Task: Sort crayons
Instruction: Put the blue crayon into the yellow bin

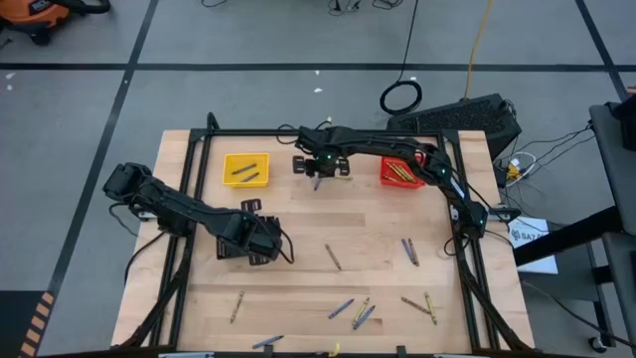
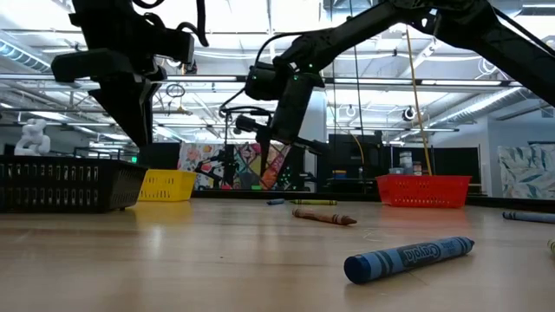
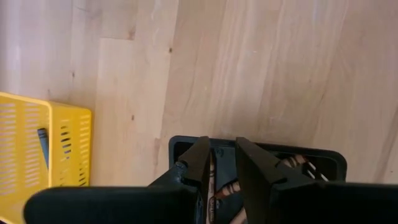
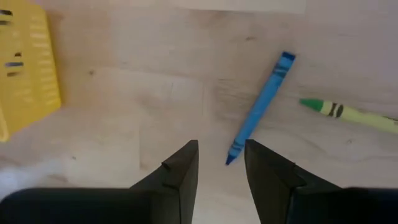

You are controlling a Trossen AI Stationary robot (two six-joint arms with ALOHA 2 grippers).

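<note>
My right gripper is open and points down at the far middle of the table. A blue crayon lies flat on the wood, and its near tip shows in the gap between my fingertips, untouched. A green crayon lies beside it. My left gripper stands open above the black basket at the table's left. Brown crayons lie inside that basket. Several more crayons lie loose near the front edge, among them a brown one and a blue one.
A yellow basket holding dark crayons stands at the far left. At the far right, a red basket holds yellowish ones. The right arm reaches across the far side, passing over the red basket. Bare wood lies between the baskets and the loose crayons.
</note>
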